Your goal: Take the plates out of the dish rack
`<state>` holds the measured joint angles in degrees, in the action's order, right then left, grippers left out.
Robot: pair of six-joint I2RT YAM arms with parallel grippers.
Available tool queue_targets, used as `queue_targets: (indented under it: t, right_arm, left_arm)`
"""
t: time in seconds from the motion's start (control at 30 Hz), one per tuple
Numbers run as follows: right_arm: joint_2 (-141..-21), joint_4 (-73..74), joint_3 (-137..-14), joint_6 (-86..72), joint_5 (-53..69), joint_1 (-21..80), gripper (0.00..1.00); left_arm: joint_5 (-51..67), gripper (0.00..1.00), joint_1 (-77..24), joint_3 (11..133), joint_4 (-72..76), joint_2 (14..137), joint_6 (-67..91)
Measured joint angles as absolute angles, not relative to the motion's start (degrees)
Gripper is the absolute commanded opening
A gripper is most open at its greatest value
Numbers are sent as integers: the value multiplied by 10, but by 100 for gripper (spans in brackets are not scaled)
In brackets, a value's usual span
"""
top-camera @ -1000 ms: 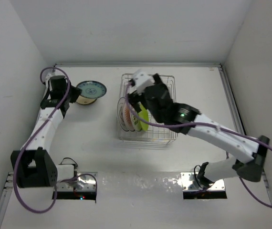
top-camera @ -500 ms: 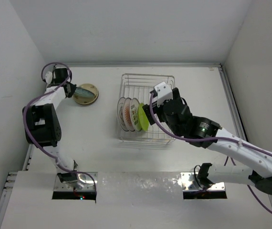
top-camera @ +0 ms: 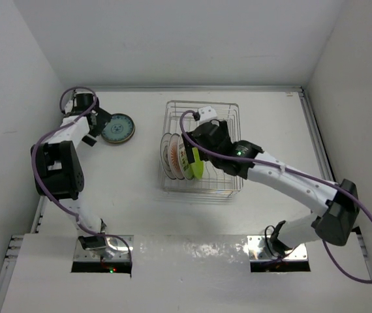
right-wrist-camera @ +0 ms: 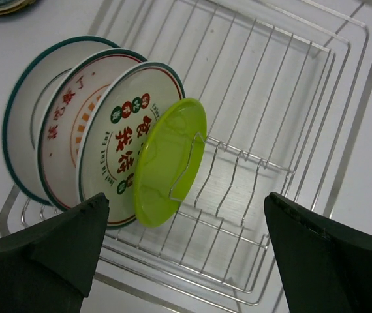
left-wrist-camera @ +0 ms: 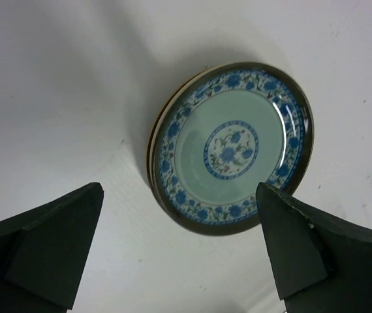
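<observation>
Three white round plates with green or red rims, two bearing red lettering (right-wrist-camera: 62, 124), and a smaller lime-green round plate (right-wrist-camera: 166, 163) stand on edge together at the left end of the square silver wire dish rack (right-wrist-camera: 290, 98), which sits mid-way across the white bench (top-camera: 140, 195). The right claw (right-wrist-camera: 185, 195) hangs just above them, spread wide and gripping nothing. Well to the left of the rack, a round blue-flowered plate with a dark rim (left-wrist-camera: 230, 150) lies flat on a tan-edged dish on the bench, with the left claw (left-wrist-camera: 178, 189) over it, fingers wide apart and clear of it.

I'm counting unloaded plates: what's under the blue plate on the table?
A tan rim of another plate peeks out under the blue plate at its front edge. Whether more lie beneath is hidden.
</observation>
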<state>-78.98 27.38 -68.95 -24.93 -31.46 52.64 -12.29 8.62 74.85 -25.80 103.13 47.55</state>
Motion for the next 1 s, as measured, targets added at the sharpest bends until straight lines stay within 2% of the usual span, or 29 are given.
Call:
queue_targets:
  t: [0.07,0.13,0.2,0.27,0.4,0.47,0.6,0.73,0.83,0.9,1.0]
  right_arm:
    - [-814,278,-697,-278,-310,515,97]
    - [-832,278,-701,-302,-310,510,86]
    - [-844,273,-702,-321,-310,510,71]
    - [-851,266,-702,-338,-309,507,62]
    - [-858,239,-699,-364,-300,500,60]
    - [-861,220,-692,-375,-294,496,55]
    - [-879,194,-682,-394,-285,491,49]
    - [-914,179,-682,-407,-280,489,47]
    - [-939,173,-682,-414,-279,487,39]
    - [-952,166,-680,-420,-277,485,30]
    - [-962,151,-674,-436,-270,481,24]
  left_arm:
    - [-116,100,86,749,-274,1023,465]
    - [-106,100,86,749,-291,1007,452]
    - [-84,100,86,743,-298,973,432]
    - [-50,100,86,740,-302,928,404]
    - [-1,100,81,736,-303,829,336]
    - [13,100,79,714,-297,765,305]
    - [26,100,79,634,-285,621,260]
    - [26,100,79,540,-255,521,241]
    - [23,100,79,482,-247,492,231]
    - [22,100,79,468,-252,497,224]
    - [22,100,79,458,-257,505,219]
